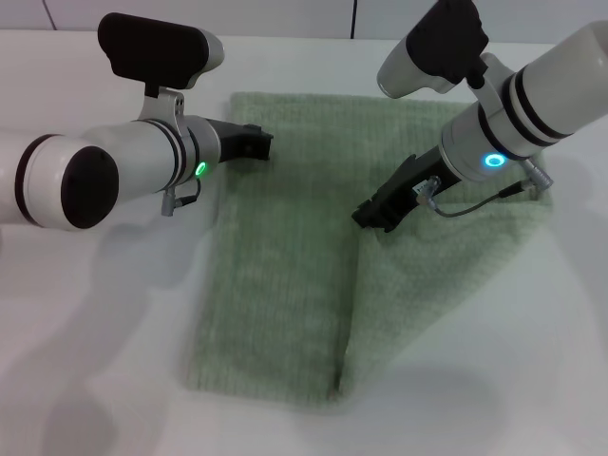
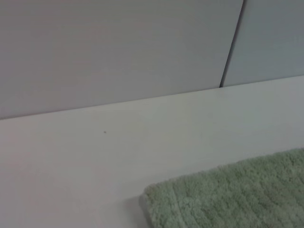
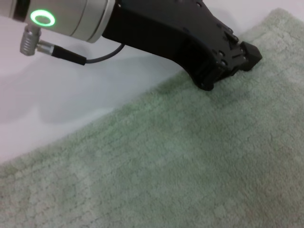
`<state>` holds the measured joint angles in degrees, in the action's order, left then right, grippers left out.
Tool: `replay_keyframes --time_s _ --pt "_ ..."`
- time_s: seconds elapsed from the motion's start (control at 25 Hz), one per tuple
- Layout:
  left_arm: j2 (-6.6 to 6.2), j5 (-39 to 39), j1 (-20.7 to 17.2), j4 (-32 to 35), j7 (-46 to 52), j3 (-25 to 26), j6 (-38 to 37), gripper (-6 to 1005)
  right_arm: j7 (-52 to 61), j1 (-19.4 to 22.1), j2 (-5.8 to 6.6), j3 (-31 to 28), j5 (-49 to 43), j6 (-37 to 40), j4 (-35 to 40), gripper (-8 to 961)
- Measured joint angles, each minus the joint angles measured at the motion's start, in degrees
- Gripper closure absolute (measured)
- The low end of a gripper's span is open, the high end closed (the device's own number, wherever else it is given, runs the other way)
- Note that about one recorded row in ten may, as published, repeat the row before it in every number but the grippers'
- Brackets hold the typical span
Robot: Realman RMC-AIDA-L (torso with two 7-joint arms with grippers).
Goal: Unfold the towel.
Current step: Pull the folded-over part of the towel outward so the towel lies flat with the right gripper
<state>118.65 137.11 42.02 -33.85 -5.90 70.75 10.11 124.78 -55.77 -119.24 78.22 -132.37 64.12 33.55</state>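
The towel (image 1: 285,275) is soft, limp terry; right end effector (image 1: 372,217) pinches its folded flap edge; left end effector (image 1: 255,144) pins the far corner, grip state indeterminate

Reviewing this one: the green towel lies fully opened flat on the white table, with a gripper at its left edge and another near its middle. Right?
Not quite. In the head view the towel is not fully open: its right part is still folded, raised from a crease. The rest holds: it lies on the white table, the left gripper at its left edge, the right gripper near its middle.
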Motion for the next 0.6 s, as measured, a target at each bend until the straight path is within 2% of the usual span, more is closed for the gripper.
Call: replay_keyframes --time_s 0.28,0.6 --pt "0.0 0.0 -0.19 -0.16 -0.03 0.0 0.0 1001 -0.22 1.2 -0.03 0.01 0.12 1.77 3.01 924" --pt "-0.08 0.0 -0.21 -0.34 -0.09 0.1 0.0 1000 3.01 5.9 0.16 0.68 -0.23 7.88 14.46 923"
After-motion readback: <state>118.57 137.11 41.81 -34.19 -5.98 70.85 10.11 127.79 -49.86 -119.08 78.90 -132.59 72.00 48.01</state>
